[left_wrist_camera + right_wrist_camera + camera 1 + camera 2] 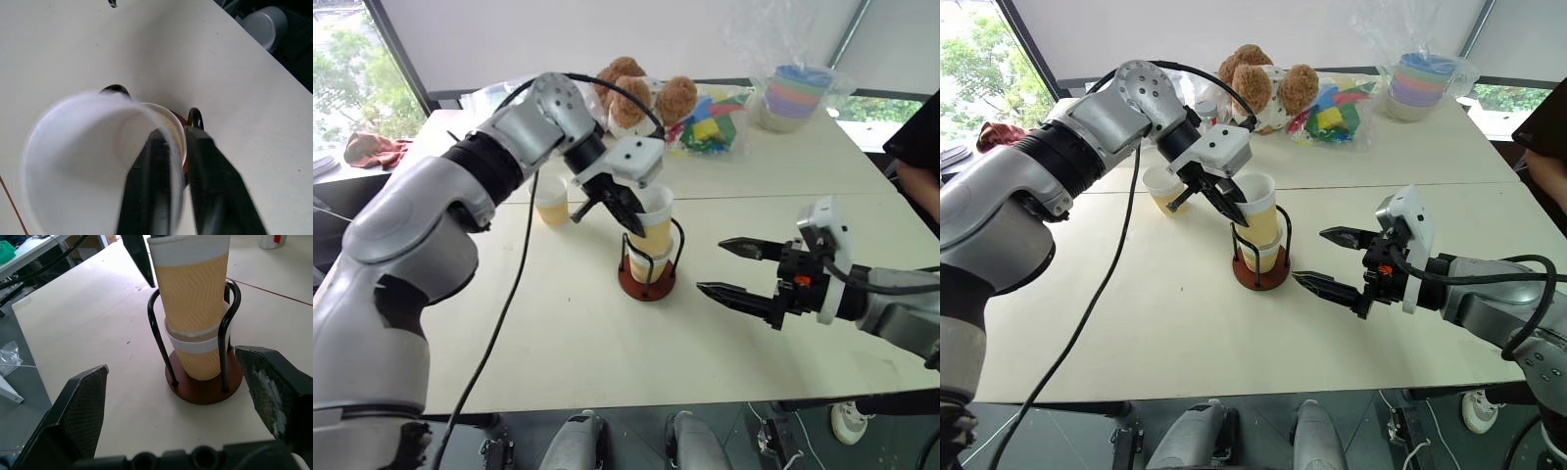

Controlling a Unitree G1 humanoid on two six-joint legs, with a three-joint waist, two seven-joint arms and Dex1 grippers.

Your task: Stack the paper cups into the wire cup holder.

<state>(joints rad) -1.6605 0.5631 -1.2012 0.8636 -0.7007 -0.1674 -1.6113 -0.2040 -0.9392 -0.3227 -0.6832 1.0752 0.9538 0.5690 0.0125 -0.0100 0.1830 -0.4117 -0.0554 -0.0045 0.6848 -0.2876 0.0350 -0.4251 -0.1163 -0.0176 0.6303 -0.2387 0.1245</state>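
The wire cup holder (647, 285), black loops on a round red-brown base, stands mid-table. One paper cup (644, 262) sits low inside it, and a second paper cup (658, 217) is nested in that one, standing high and slightly tilted. My left gripper (1237, 215) is at this upper cup's rim. In the left wrist view one finger (151, 186) is inside the cup and the other outside, slightly parted around the wall. A third paper cup (551, 201) stands on the table behind my left arm. My right gripper (712, 266) hovers wide open just right of the holder, holding nothing.
At the back of the table are teddy bears (636, 93), a bag of colourful blocks (710, 122) and stacked pastel bowls in clear plastic (798, 98). A person's arm (918, 157) shows at the right edge. A black cable (514, 294) hangs from my left arm.
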